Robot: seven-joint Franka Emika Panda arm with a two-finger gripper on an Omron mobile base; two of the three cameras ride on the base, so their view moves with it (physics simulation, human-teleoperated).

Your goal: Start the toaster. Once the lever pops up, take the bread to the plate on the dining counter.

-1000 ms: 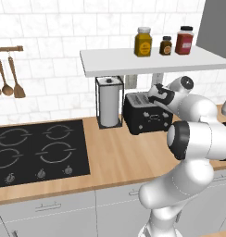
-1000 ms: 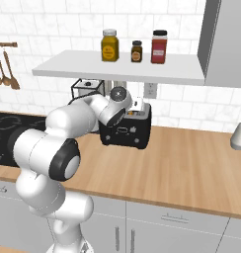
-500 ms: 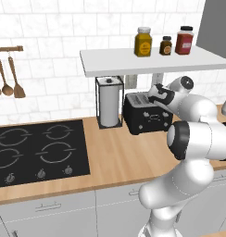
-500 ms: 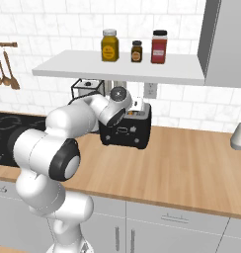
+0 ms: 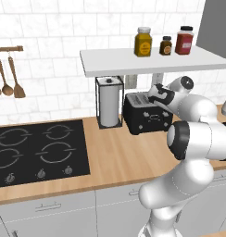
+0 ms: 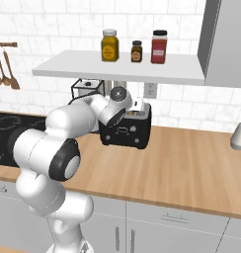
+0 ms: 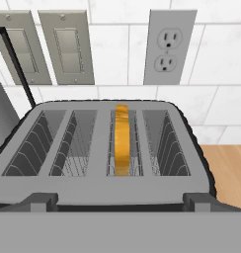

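Note:
The black toaster [image 5: 147,116] stands on the wood counter against the tiled wall, under a white shelf; it shows also in the right base view [image 6: 125,131]. In the hand view I look down on the toaster's top [image 7: 100,178]. The bread [image 7: 122,138] stands on edge, low in a slot right of centre. My gripper [image 7: 120,201] hovers just above the toaster's front edge, open, its fingertips [image 7: 43,200] far apart and holding nothing. The hand [image 5: 160,95] sits over the toaster's right end. The plate and dining counter are out of view.
A paper-towel holder [image 5: 109,102] stands just left of the toaster, a black stovetop [image 5: 36,150] further left. The shelf [image 5: 147,59] with three jars hangs low over the toaster. A wall outlet [image 7: 170,47] and switches [image 7: 41,47] are behind it. A pale bottle [image 6: 239,133] stands at the right.

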